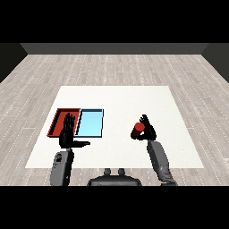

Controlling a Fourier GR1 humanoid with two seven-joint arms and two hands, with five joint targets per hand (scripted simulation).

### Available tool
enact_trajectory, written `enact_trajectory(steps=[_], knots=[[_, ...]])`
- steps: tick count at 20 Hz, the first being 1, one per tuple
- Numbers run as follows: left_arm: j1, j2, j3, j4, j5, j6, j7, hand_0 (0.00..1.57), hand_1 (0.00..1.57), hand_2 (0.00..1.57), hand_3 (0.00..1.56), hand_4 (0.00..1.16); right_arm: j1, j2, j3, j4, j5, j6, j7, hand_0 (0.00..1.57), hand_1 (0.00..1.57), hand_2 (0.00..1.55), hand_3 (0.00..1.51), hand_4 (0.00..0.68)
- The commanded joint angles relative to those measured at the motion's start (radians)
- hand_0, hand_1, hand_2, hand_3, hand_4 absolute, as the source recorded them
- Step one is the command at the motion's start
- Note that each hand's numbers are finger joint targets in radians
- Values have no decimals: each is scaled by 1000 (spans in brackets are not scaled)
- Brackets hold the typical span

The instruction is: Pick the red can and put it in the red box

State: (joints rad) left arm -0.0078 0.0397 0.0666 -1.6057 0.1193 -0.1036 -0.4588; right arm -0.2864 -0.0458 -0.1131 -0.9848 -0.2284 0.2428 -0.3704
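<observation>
Right hand (148,131) curled round red can (138,129), label unreadable

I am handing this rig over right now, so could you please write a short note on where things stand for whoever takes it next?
Right hand: curled round the red can, at the right side of the table.
Left hand: open, fingers straight, holding nothing, over the near edge of the red tray.
Trays: red tray at the left, blue tray right beside it; I see nothing inside either.
Done: the can is grasped.
Left: carry the can leftward past the blue tray, set it in the red tray and let go. The left hand may need to move clear first.
</observation>
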Motion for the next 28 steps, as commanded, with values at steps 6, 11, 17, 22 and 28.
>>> enact_trajectory(steps=[6, 11, 17, 22, 28], knots=[[20, -20, -30, -72, -9, 27, 53, 0, 0, 0, 0, 0, -133, 37, -8, 213, 24, -37, -87, 0, 0, 0, 0, 0], [12, -21, -29, -68, -8, 33, 42, 0, 0, 0, 0, 0, -65, -7, 10, 141, 20, 7, -75, 0, 0, 0, 0, 0], [-26, 3, -3, -77, 20, 23, 90, 0, 0, 0, 0, 0, -83, 27, 18, 122, 22, -52, -47, 0, 0, 0, 0, 0], [62, -13, -27, -91, 19, 5, 17, 0, 0, 0, 0, 0, -65, 17, 39, 89, 25, -45, 22, 0, 0, 0, 0, 0], [9, 9, 8, -24, 30, -6, 8, 0, 0, 0, 0, 0, -121, 25, 42, 116, 69, -186, 22, 1525, 1525, 1502, 1461, 493]])
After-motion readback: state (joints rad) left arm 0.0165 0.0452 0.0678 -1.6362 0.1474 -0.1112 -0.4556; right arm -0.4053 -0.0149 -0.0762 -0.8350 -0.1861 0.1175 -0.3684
